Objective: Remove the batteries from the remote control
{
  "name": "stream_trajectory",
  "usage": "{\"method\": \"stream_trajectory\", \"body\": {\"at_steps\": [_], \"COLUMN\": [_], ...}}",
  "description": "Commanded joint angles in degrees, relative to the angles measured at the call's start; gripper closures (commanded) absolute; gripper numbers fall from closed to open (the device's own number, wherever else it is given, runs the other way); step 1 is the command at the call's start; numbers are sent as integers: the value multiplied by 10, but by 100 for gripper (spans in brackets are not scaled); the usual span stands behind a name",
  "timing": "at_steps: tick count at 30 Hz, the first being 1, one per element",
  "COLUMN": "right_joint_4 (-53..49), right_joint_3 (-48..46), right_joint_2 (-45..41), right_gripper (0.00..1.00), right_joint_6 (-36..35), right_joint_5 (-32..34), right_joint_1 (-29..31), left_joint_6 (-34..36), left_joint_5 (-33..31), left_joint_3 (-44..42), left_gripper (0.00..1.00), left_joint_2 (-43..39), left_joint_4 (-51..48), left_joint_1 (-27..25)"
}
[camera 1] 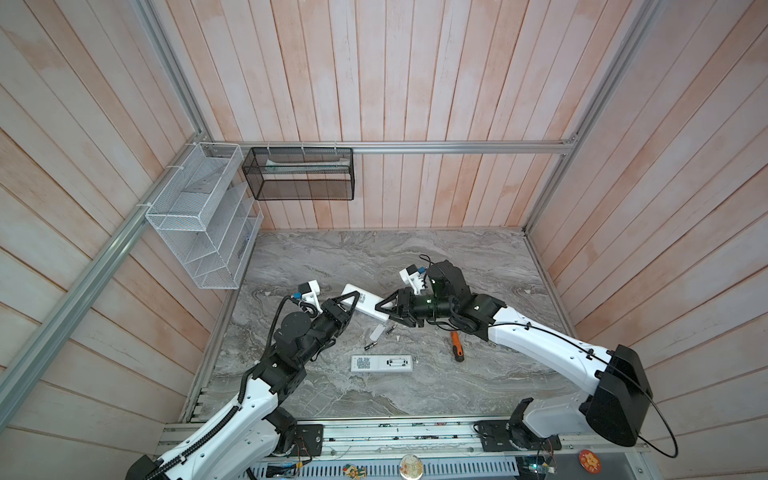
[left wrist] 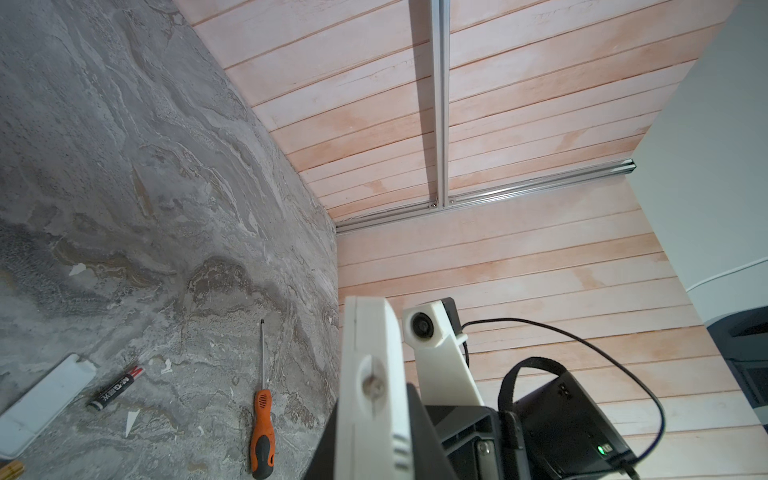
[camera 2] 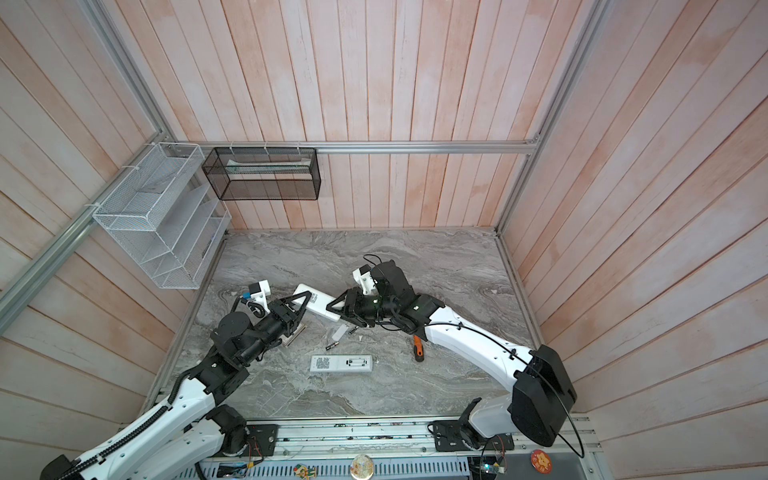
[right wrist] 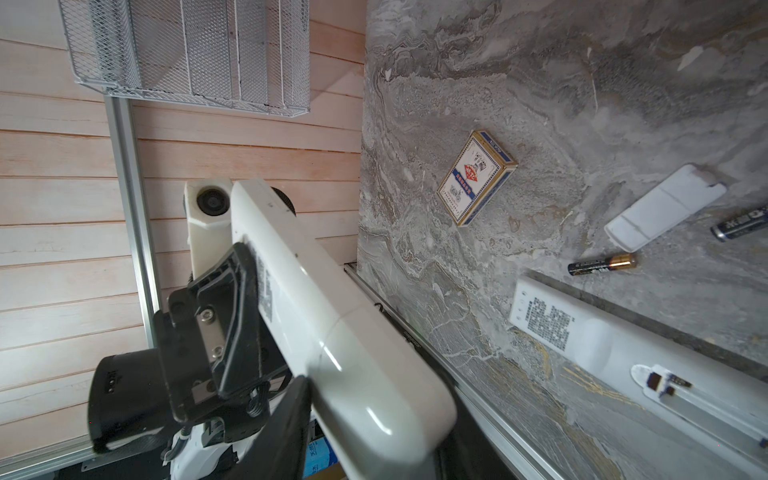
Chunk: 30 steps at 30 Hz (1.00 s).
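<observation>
A white remote control [camera 1: 365,305] hangs above the table, held in my left gripper. My left gripper [camera 1: 352,305] is shut on its far half, across the thin sides [left wrist: 370,374]. My right gripper [camera 1: 384,310] is part open around the near end, with a finger by each long edge [right wrist: 353,374]. Two black batteries [camera 1: 370,345] [camera 1: 390,330] lie loose on the table, seen close in the right wrist view [right wrist: 602,264] [right wrist: 744,224]. A second remote [camera 1: 381,363] lies flat with its compartment open. No battery shows in the held remote.
A white cover [camera 1: 376,331] lies between the two batteries. An orange-handled screwdriver [camera 1: 457,346] rests under my right arm. A card box [right wrist: 476,178] sits on the table below my left arm. A white wire rack [camera 1: 199,216] and a black mesh basket [camera 1: 299,174] hang on the walls.
</observation>
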Motion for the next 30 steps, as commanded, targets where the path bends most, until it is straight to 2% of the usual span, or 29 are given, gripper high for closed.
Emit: {"method": "stream_trajectory", "body": {"at_steps": [1, 11, 17, 30], "right_joint_4": [-24, -33, -39, -32], "right_joint_3": [26, 25, 4, 1], "right_joint_2": [10, 11, -10, -14], "right_gripper": [53, 52, 47, 52], "right_joint_6": [-19, -22, -23, -20], "right_joint_5": [-7, -8, -3, -6], "right_joint_1": [5, 6, 6, 4], "left_joint_6": [48, 51, 53, 53], "left_joint_5": [17, 16, 9, 12], "left_joint_3": [38, 37, 39, 40], "left_gripper": [93, 93, 93, 94], "left_joint_2": [-1, -7, -16, -11], "left_joint_4": [-17, -19, -28, -26], "left_joint_1": [0, 0, 0, -12]}}
